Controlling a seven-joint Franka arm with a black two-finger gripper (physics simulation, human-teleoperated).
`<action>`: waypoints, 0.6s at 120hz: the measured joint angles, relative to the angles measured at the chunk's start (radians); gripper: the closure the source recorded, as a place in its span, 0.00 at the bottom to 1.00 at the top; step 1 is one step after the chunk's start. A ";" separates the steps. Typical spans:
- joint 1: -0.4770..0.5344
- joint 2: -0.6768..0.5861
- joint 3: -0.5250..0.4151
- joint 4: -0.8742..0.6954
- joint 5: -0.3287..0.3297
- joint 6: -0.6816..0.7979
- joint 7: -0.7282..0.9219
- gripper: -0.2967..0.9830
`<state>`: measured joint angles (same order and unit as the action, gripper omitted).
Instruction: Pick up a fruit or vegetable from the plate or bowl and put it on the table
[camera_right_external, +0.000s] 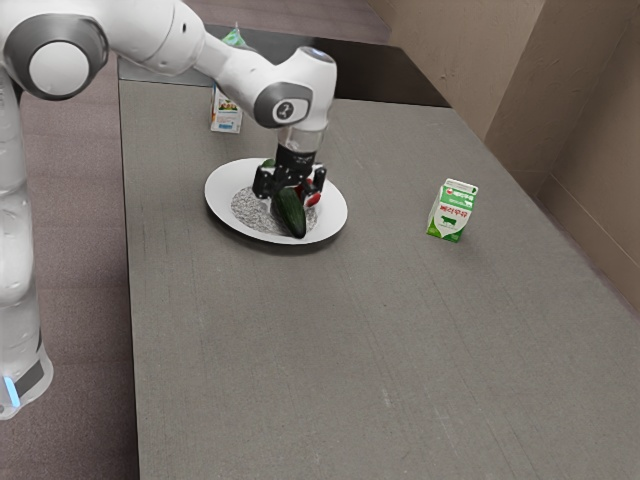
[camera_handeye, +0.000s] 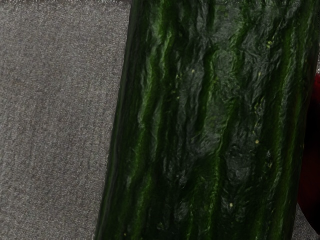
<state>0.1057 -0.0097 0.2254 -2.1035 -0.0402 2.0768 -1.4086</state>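
Close beside the cucumber (camera_right_external: 291, 214) — a red thing (camera_right_external: 314, 199).

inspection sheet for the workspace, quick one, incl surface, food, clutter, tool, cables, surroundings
Surface: grey table, dark section at its far end; no spill seen
Job's things: white plate with speckled middle; cucumber on it, red item beside it, partly hidden
Clutter: green-and-white carton upright, apart from plate; another carton behind plate, partly hidden by arm
Tool: black tool low over plate, at cucumber; grip unconfirmed
Cables: nothing seen
Surroundings: brownish walls, floor alongside table
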 joint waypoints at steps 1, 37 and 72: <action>0.001 0.000 0.000 0.000 0.000 0.001 0.000 0.37; 0.008 -0.021 -0.001 0.003 -0.003 0.009 -0.003 0.63; -0.093 -0.226 -0.222 0.092 0.097 -0.096 -0.077 0.63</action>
<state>0.0125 -0.2355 0.0030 -2.0113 0.0573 1.9807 -1.4851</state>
